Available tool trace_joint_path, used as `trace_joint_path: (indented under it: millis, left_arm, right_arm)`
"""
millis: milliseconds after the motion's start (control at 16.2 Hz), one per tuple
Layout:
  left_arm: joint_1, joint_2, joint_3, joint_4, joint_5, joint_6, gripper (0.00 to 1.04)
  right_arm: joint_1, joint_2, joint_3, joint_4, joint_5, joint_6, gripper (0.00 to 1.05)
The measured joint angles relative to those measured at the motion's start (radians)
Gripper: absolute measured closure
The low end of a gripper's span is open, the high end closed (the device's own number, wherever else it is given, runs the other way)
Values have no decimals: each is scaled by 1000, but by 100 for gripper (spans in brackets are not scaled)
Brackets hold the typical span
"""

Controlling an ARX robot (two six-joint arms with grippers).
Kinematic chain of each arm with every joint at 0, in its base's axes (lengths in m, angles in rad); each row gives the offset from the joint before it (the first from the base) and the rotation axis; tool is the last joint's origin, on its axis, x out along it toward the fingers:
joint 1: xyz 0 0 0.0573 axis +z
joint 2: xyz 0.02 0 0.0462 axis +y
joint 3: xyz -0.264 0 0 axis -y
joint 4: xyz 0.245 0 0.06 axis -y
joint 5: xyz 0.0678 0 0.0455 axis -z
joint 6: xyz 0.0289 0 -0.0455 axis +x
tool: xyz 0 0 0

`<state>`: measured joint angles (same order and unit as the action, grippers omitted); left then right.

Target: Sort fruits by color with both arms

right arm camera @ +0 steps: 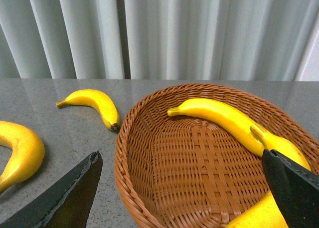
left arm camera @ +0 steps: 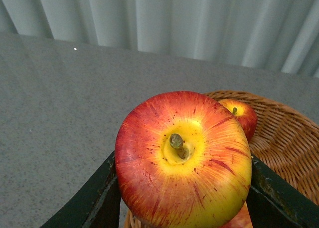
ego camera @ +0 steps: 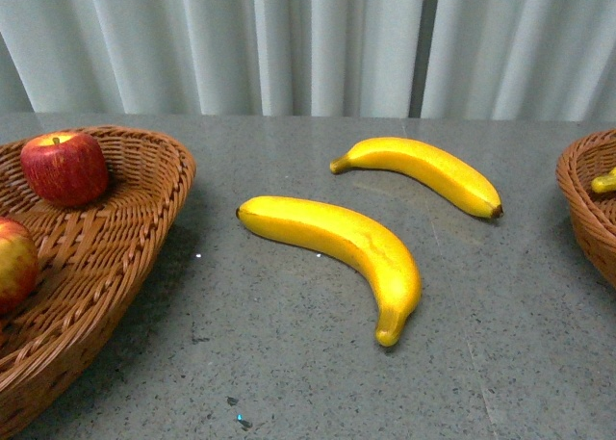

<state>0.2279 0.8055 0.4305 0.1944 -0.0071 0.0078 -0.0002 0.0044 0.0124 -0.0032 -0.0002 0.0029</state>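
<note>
Two bananas (ego camera: 342, 247) (ego camera: 423, 170) on table (ego camera: 289, 382) — two baskets (ego camera: 106, 257) (ego camera: 585, 204).

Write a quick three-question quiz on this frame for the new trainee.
1. Count: in the front view, how many fruits lie directly on the table?
2. True or false: the left hand is empty.
3. The basket seen from the right wrist holds: A apples, B bananas, C nothing.
Key:
1. Two: the near banana and the far banana.
2. False; it is shut on an apple.
3. B, for one the long banana.
</note>
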Motion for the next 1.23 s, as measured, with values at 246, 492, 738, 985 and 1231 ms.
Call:
trace_joint_path:
  millis: [246,492,738,985,1231]
  left_arm:
    - [-34,3,32,53,2,0,44]
    - [-85,65,31,49,40,-1,37]
    - [-112,72,31,66,52,0,5]
    - [-148,17,21,54,72,-8,7]
    - [-182,-195,-22,-6,51,3,7]
  right_arm:
    - [0,0,0,-1,0,0,6]
    - [0,0,0,-1,0,0,6]
    - [0,0,0,-1,0,0,6]
    - [0,0,0,-1,0,0,6]
    - [0,0,0,-1,0,0,6]
